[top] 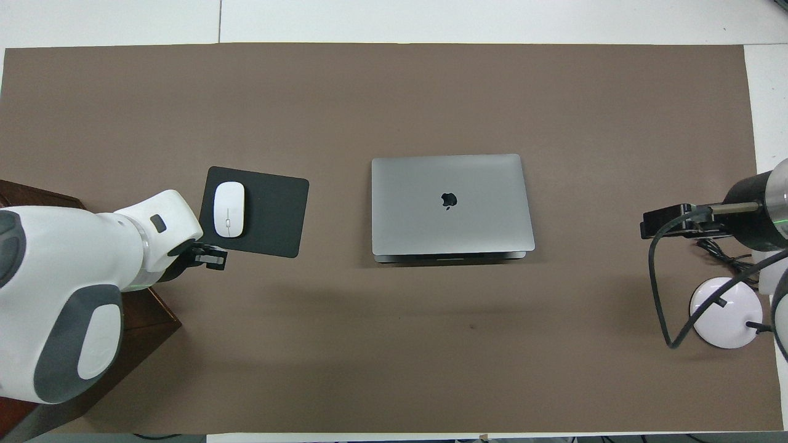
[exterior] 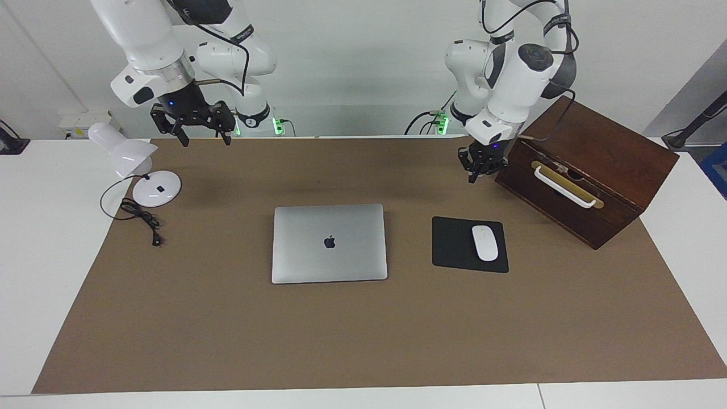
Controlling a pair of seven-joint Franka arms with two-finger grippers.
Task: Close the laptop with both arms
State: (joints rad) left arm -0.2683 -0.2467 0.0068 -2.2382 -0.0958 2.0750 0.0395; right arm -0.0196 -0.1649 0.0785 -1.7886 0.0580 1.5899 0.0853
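The silver-grey laptop lies flat in the middle of the brown mat, lid down with the apple logo facing up. No gripper touches it. My left gripper hangs shut and empty above the mat, beside the wooden box, off the laptop toward the left arm's end. My right gripper hangs open and empty in the air above the mat beside the desk lamp, toward the right arm's end.
A dark wooden box with a white handle stands at the left arm's end. A white mouse lies on a black mouse pad beside the laptop. A white desk lamp and its cable sit at the right arm's end.
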